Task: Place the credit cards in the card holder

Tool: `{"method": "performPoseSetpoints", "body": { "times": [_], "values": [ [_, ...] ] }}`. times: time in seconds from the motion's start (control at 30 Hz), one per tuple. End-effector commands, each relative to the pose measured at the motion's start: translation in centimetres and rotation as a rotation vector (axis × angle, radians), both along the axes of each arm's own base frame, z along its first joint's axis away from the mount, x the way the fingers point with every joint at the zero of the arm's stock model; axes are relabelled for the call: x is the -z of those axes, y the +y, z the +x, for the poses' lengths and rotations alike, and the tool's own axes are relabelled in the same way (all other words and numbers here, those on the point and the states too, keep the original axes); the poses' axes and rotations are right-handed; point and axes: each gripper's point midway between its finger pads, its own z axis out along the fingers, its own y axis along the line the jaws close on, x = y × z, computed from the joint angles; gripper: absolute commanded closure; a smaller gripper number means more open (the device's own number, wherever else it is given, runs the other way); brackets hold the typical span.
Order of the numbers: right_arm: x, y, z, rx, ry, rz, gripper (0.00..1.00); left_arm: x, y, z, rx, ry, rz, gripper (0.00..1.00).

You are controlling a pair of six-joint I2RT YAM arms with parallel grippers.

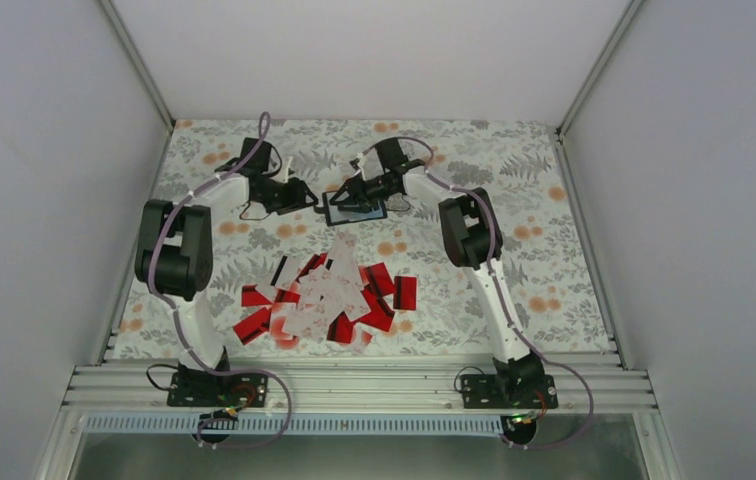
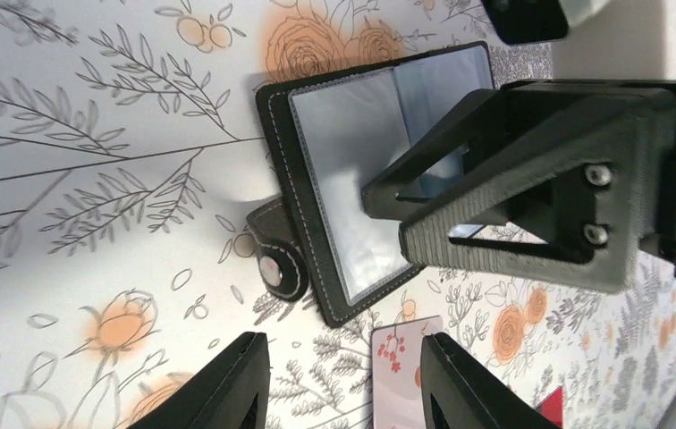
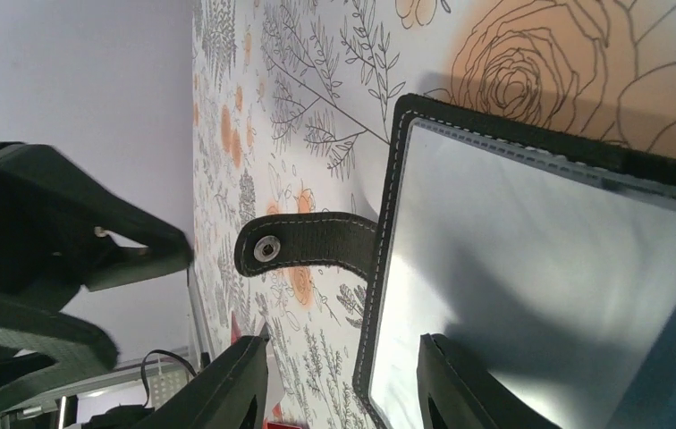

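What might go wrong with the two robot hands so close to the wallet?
The left gripper and right gripper crowd the open holder, so they might bump. The holder lies flat; a nudge could slide or shut it. The cards overlap in a heap, so grabbing just one may be hard.

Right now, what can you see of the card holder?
The card holder is a black wallet, leather-looking with pale stitching, lying open and flat on the floral table. Its inside shows pale blue-grey clear sleeves, no card visible in them. A snap strap sticks out from one edge. The right hand hovers open over the inside; contact cannot be told.
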Motion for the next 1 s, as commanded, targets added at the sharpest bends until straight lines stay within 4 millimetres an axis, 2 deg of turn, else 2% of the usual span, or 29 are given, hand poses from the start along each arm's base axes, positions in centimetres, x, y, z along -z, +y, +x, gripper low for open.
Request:
{"method": "performPoseSetpoints", "body": {
  "times": [0.0, 0.2, 0.53, 0.77, 0.9, 0.97],
  "values": [
    [-0.7, 0.5, 0.3, -0.006, -0.028, -0.010, 0.57, -1.2, 1.4, -0.7, 0.016, -0.064, 0.090, 0.56],
    [-1.9, 0.0, 0.5, 0.001, -0.079, -0.051, 0.57, -2.1, 1.9, -1.1, 0.001, -0.101, 0.108, 0.56],
    [-3.5, -0.7, 1.2, 0.022, -0.120, -0.063, 0.57, -4.6, 0.7, 0.4, 0.005, -0.165, 0.066, 0.56],
    [-4.6, -1.0, 1.7, 0.042, -0.143, -0.089, 0.57, -4.9, 0.3, -0.5, 0.055, -0.184, 0.107, 0.56],
    [-4.8, -1.4, 1.8, 0.050, -0.160, -0.119, 0.57, -4.9, 1.6, -0.8, 0.047, -0.210, 0.199, 0.53],
    [-4.8, -1.5, 1.8, 0.053, -0.167, -0.129, 0.56, -5.3, 2.4, -0.6, 0.035, -0.238, 0.252, 0.45]
  ]
}}
